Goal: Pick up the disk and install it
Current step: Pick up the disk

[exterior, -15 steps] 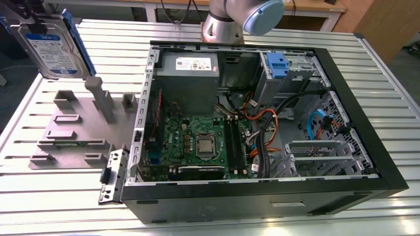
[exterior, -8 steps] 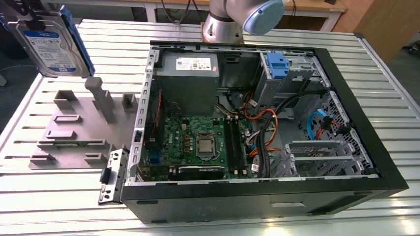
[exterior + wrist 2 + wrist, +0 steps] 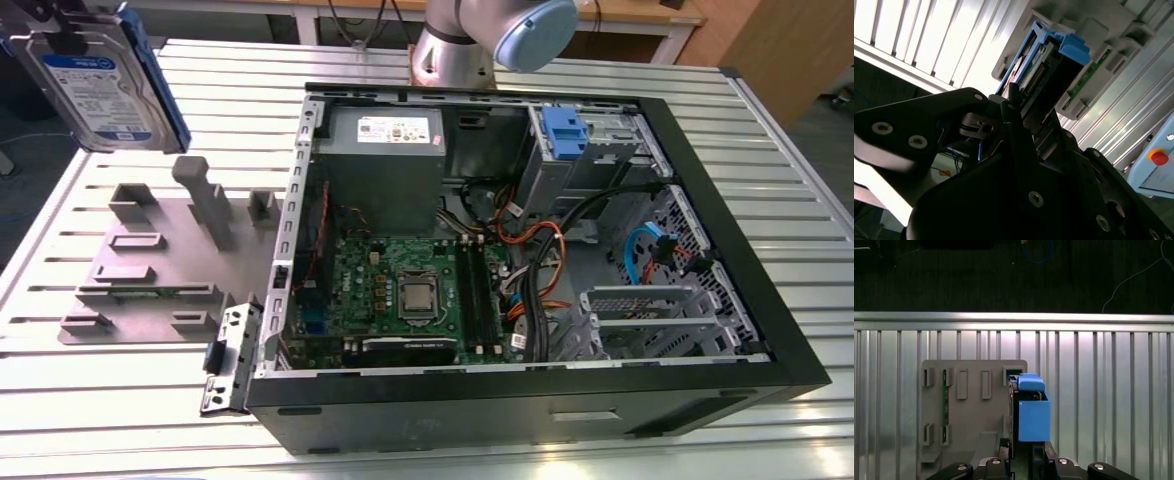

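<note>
The disk (image 3: 96,78) hangs in the air at the exterior view's upper left, above the slatted table and up from the grey fixture plate (image 3: 160,270). It is silver-grey with a blue-and-white label and a blue frame along its side. In the first wrist view my gripper (image 3: 1026,460) is shut on the disk (image 3: 1031,415), whose blue carrier and end tab point away from me over the fixture plate (image 3: 969,405). The second wrist view shows the disk (image 3: 1054,65) edge-on, clamped between my gripper's (image 3: 1019,117) black fingers.
An open computer case (image 3: 747,330) lies on the table, with the motherboard, cables and a grey power supply (image 3: 380,150) inside. A blue bracket (image 3: 566,135) sits in the drive bay at its far side. The arm's base (image 3: 461,45) stands behind the case. A red button (image 3: 1159,156) is off to one side.
</note>
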{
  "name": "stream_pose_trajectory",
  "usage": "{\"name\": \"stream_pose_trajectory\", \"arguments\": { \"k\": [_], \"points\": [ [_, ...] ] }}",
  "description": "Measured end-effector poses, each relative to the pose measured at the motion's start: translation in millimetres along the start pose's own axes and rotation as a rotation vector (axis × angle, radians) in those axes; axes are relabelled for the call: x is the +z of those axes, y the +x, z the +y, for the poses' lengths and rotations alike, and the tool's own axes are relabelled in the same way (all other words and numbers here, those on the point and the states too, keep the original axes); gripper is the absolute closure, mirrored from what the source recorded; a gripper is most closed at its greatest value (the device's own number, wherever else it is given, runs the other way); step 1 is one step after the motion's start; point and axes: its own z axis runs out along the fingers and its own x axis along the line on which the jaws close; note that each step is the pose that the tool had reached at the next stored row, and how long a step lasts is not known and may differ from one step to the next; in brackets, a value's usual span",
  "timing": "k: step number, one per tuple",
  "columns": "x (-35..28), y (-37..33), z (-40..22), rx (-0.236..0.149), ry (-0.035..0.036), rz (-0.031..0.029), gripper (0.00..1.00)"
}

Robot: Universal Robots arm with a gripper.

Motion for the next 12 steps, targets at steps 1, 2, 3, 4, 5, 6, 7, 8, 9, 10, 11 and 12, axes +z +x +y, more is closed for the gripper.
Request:
{"name": "stream_pose_trajectory", "arguments": {
  "k": [1,2,3,4,5,6,7,8,9,10,11,12],
  "points": [
    [-1.0,0.0,0.0,0.0,0.0,0.0,0.65],
    [-2.2,-0.1,0.0,0.0,0.0,0.0,0.65],
    [-3.4,-0.2,0.0,0.0,-0.0001,0.0001,0.65],
    [-4.8,-0.2,0.0,0.0,-0.0001,0.0001,0.65],
    [-6.3,-0.3,0.0,0.0,0.0,0.0,0.65],
    [-7.7,-0.3,0.0,0.0,0.0,0.0,0.65],
    [-9.0,-0.4,0.0,0.0,0.0,0.0,0.65],
    [-10.3,-0.4,0.0,0.0,0.0,0.0,0.65],
    [-11.6,-0.5,0.0,0.0,0.0,0.0,0.65],
    [-12.7,-0.5,0.0,0.0,0.0,0.0,0.65],
    [-14.0,-0.6,0.0,0.0,-0.0001,0.0,0.65],
    [-15.3,-0.7,0.1,0.0,0.0,-0.0001,0.65]
  ]
}}
